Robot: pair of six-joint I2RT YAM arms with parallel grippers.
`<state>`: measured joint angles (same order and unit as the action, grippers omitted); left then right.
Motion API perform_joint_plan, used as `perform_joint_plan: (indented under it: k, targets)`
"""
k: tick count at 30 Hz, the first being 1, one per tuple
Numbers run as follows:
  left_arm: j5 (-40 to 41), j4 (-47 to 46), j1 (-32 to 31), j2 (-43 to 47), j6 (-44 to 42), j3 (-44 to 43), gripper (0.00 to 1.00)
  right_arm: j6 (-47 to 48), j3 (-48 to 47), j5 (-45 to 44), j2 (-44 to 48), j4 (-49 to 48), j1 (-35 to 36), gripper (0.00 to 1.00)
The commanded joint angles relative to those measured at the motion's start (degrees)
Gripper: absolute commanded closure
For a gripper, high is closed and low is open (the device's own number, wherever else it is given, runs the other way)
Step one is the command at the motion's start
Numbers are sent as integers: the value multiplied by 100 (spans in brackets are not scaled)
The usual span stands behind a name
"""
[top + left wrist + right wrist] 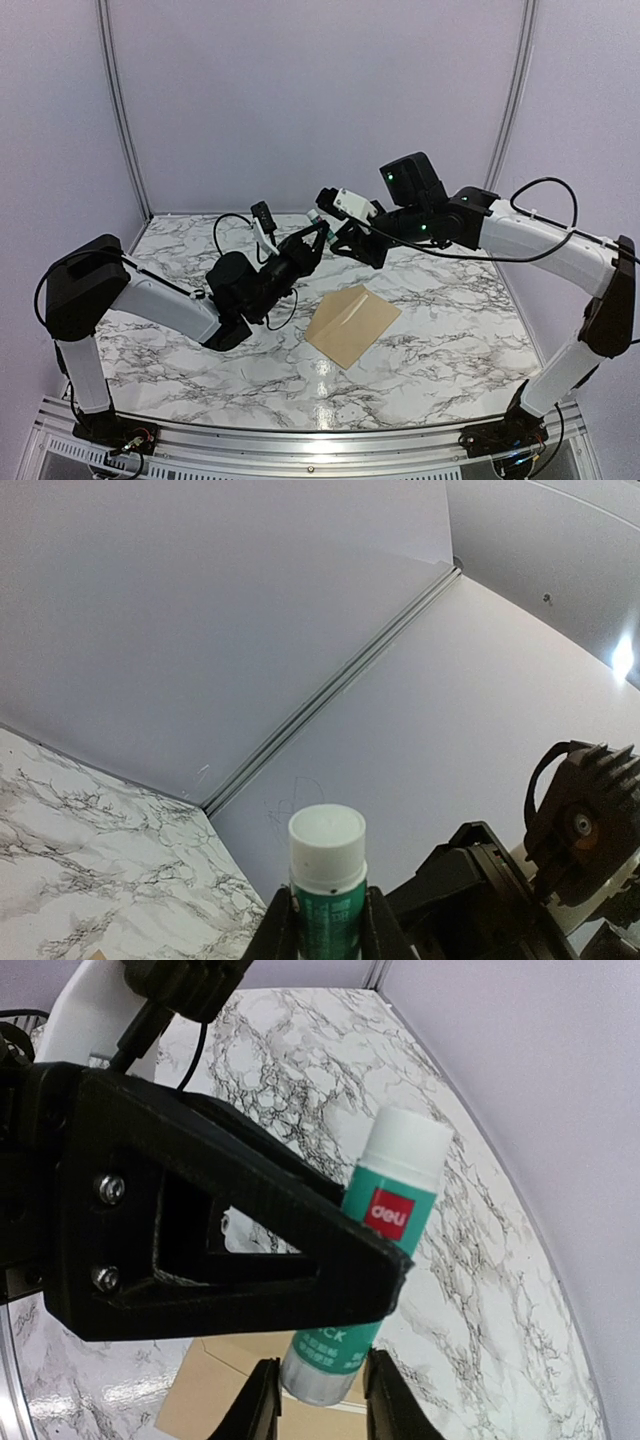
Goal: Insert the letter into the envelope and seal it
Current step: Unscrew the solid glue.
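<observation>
A green glue stick (317, 215) with a white cap is held in the air between both grippers, above the far middle of the table. My left gripper (310, 238) is shut on its green body (327, 900), with the cap pointing away. My right gripper (340, 235) has its fingers (258, 1400) against both sides of the stick's base (330, 1365). A left finger (200, 1240) crosses in front of the stick. The tan envelope (352, 322) lies flat on the table below and shows in the right wrist view (220, 1400). The letter's white edge shows at the envelope's opening.
The marble table (180, 350) is walled by pale panels at the back and sides. The right arm's black wrist (570, 820) is close beside the left gripper. A black cable (230, 225) loops behind the left wrist.
</observation>
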<state>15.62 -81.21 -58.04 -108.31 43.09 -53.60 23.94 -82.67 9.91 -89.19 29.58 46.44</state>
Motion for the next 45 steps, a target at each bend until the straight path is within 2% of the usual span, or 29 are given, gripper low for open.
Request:
perform_joint_plan:
  k: [1,5,7,12,15,17,19,21,25,29,32,38,45]
  targets:
    - [12,-162,12,138,-35,61,100,-111,-266,-15,-88,-4,39,79]
    - [-13,-208,12,111,-29,56,100,-306,-344,582,-90,33,-46,89]
    - [-61,-242,12,95,-29,69,100,-662,-430,1737,-129,31,-451,91]
    - [-179,-320,12,74,-79,69,100,-2181,-223,5861,-459,-968,-1486,91]
    - [-202,-350,12,65,-88,69,100,-3733,286,6798,-519,-2357,-1586,90]
    - [-196,-369,7,69,-103,69,100,-4171,551,6905,-494,-2885,-1595,88]
    - [-190,-378,8,88,-131,82,100,-3907,578,6744,-461,-2689,-1619,84]
    - [-142,-378,12,122,-161,99,100,-3175,405,6284,-454,-1875,-1621,74]
    - [40,-387,11,207,-220,162,100,-1779,74,4447,-309,-572,-1562,62]
    - [228,-387,10,249,-255,194,100,-1137,44,2376,-115,-119,-1166,59]
    - [330,-387,8,258,-259,217,100,-797,45,1255,-41,-44,-772,58]
    - [473,-387,-3,275,-221,255,100,-612,-143,404,-151,-20,-269,56]
    - [467,-387,1,312,-195,291,100,-534,-399,77,-275,-41,32,55]
